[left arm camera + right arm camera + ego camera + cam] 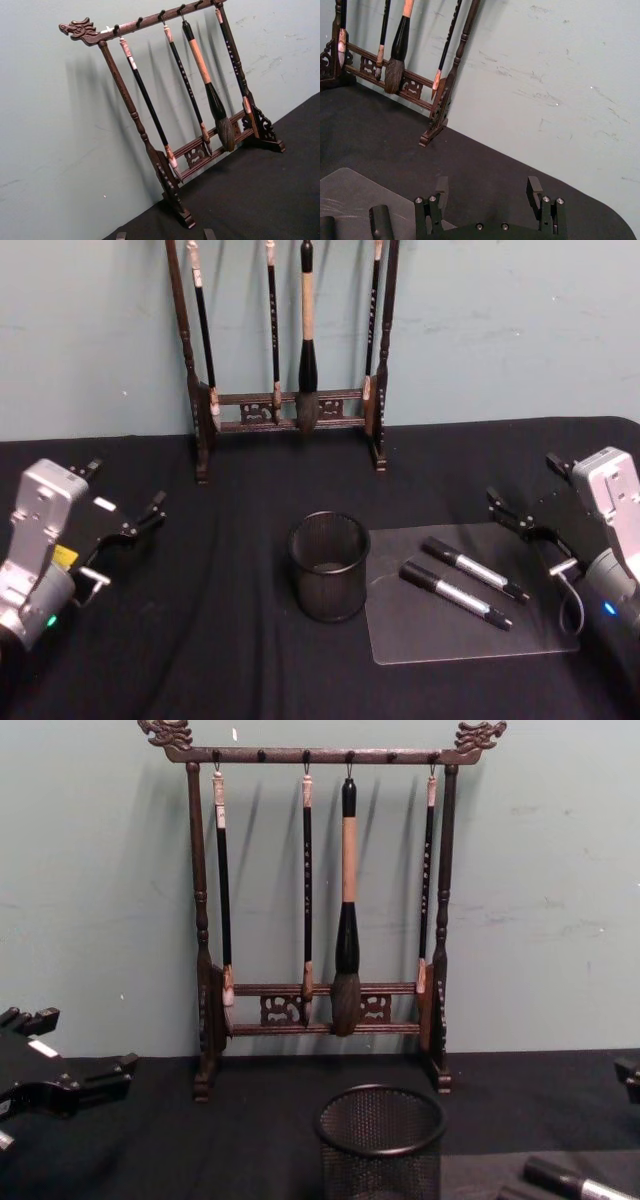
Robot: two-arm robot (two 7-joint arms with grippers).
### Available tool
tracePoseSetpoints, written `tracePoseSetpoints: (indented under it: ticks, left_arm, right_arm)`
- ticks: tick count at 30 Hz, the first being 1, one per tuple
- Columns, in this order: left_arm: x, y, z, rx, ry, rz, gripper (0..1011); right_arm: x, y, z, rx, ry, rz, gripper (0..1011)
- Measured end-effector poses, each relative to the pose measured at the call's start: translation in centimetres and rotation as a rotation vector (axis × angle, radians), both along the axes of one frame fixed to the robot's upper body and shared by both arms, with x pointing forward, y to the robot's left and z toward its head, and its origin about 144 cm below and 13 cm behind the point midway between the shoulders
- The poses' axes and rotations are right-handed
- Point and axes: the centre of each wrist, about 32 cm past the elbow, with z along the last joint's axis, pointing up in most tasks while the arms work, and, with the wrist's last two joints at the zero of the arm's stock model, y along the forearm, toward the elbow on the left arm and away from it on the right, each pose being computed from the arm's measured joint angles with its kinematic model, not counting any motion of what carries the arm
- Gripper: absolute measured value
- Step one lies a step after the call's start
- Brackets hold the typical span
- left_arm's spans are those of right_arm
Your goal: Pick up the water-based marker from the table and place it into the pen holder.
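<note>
The pen holder (328,566), a round black mesh cup, stands upright at the table's middle and also appears low in the chest view (381,1140). To its right, two black-and-silver markers (475,570) (455,596) lie side by side on a clear mat (440,640). I cannot tell which one is the water-based marker. My right gripper (528,485) hovers open beyond the mat's far right corner, with the marker ends off to the left of its fingers (534,186). My left gripper (125,490) is open and empty at the far left, well away from the cup.
A tall dark wooden brush rack (290,410) with several hanging brushes stands at the back against the wall, behind the cup. A black cloth (200,640) covers the table. Bare cloth lies between the left gripper and the cup.
</note>
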Motion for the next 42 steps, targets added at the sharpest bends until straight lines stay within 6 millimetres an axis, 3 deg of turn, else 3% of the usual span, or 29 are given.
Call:
tracePoseSetpoints:
  ticks: [15, 21, 25, 31, 42]
  left_arm:
    - [0.0, 0.0, 0.0, 0.000, 0.000, 0.000, 1001]
    - [0.0, 0.0, 0.0, 0.000, 0.000, 0.000, 1001]
    - [0.0, 0.0, 0.0, 0.000, 0.000, 0.000, 1001]
    - [0.0, 0.0, 0.0, 0.000, 0.000, 0.000, 1001]
    - [0.0, 0.0, 0.0, 0.000, 0.000, 0.000, 1001]
  right_arm:
    - [0.1, -0.2, 0.4, 0.012, 0.030, 0.025, 1002]
    - [0.7, -0.5, 2.0, 0.035, 0.105, 0.110, 1002]
    - [2.0, -1.1, 5.1, 0.057, 0.286, 0.239, 1002]
    - [3.0, -1.1, 7.0, 0.042, 0.438, 0.332, 1002]
    - [2.9, 0.3, 7.1, 0.009, 0.560, 0.447, 1002]
